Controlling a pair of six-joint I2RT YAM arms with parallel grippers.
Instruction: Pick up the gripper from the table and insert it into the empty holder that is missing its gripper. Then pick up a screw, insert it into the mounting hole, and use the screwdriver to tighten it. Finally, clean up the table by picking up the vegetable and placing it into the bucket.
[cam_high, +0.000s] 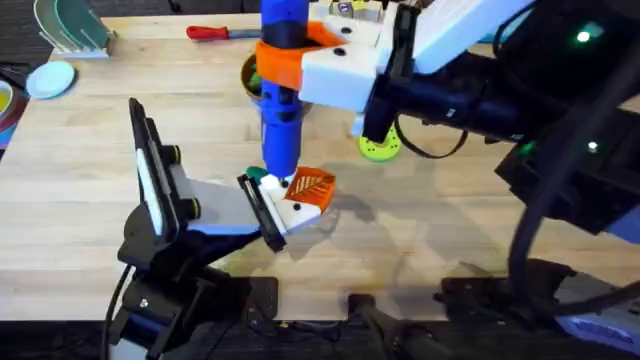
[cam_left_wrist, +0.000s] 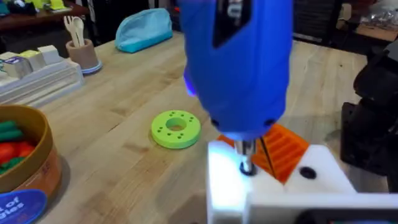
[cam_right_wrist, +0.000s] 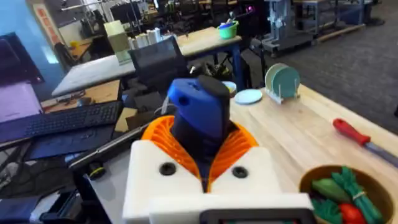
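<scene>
Screwdriving is where we are judging ourselves to be in the task. We are clamping the screwdriver (cam_high: 282, 75) upright in our right gripper (cam_right_wrist: 202, 168), its orange ribbed pads (cam_right_wrist: 163, 140) closed on the blue body, and the thin metal bit (cam_left_wrist: 247, 155) is pointing down onto the white holder (cam_left_wrist: 273, 186) near the middle of the table (cam_high: 450, 240). The gripper (cam_high: 312, 188), the orange wedge piece, is already sitting against that white block, so the insertion step looks done to us. We cannot make out the screw itself under the bit, so we are not saying whether it is seated or tight.

Our left gripper (cam_high: 265, 210) is reaching in from the lower left; the white holder is part of it.

Cleanup is looking unfinished: a small teal-green piece, probably the vegetable (cam_high: 257, 175), is lying just beside the holder, at the foot of the screwdriver.

The bucket (cam_left_wrist: 25, 162) is standing toward the far side of the table, and we are seeing green and red toy vegetables (cam_right_wrist: 345, 196) already inside it.
</scene>
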